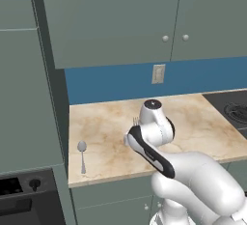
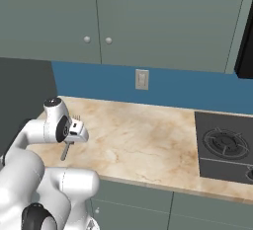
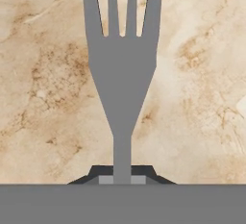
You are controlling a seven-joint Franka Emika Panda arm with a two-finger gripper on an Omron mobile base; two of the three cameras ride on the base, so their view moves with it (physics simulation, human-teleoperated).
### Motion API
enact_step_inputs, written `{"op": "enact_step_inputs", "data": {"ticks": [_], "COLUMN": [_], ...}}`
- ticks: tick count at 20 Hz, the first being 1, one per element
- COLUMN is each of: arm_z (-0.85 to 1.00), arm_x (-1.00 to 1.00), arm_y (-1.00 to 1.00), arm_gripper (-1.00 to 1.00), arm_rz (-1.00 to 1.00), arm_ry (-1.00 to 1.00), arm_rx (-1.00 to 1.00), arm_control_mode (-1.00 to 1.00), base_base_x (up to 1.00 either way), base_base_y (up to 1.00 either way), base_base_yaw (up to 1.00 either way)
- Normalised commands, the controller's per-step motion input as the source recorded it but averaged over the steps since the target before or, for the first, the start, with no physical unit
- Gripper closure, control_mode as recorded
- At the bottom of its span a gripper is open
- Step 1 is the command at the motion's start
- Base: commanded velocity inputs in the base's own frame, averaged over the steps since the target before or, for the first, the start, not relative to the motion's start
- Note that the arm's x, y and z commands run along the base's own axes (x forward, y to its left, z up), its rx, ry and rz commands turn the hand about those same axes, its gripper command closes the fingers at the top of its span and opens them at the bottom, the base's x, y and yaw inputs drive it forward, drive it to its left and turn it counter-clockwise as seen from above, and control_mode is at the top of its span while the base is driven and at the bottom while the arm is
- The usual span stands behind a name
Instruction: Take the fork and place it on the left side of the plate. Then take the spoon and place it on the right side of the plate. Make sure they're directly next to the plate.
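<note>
- Claw (image 2: 74, 136) is pinched on the handle of the fork (image 3: 122, 69); in the hand view the thin handle runs down between the two dark fingertips (image 3: 144, 170), which press against it from either side.
- Fork is held clear of the worktop (image 2: 148, 140), above its left part. In the right base view the tines show just above the hand and the handle end sticks out below it, slanting down and to the left.
- Fork long axis: in the hand view it runs straight up the picture, across the claw's line of sight, tines away from the hand, handle toward it. The four tines are cut off by the top edge of that view.
- In the left base view the tines (image 1: 135, 120) peek out to the left of the wrist, pointing up and toward the far wall; the rest of the fork is hidden by the arm.
- Spoon (image 1: 82, 155) lies flat on the worktop near its left, near corner, well apart from the claw. Its long axis runs near-to-far: oval bowl toward the far side, handle toward the near edge.
- Worktop is beige marble with brown veining; under the fork, bare marble shows.
- Cooktop (image 2: 225, 147) is set into the worktop at far right, well apart from fork and spoon.
- Wall outlet (image 2: 142, 79) sits on the blue backsplash behind the worktop.
</note>
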Motion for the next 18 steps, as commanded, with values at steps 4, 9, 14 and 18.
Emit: {"op": "enact_step_inputs", "data": {"ticks": [4,9,14,18], "arm_z": [0.00,0.00,0.00,0.00], "arm_x": [0.00,0.00,0.00,0.00], "arm_y": [0.00,0.00,0.00,0.00], "arm_gripper": [1.00,1.00,1.00,1.00], "arm_rz": [0.00,0.00,0.00,0.00], "arm_ry": [0.00,0.00,0.00,0.00], "arm_rx": [0.00,0.00,0.00,0.00], "arm_control_mode": [-1.00,-1.00,1.00,1.00], "base_base_x": [0.00,0.00,0.00,0.00], "base_base_y": [0.00,0.00,0.00,0.00], "base_base_yaw": [0.00,0.00,0.00,0.00]}}
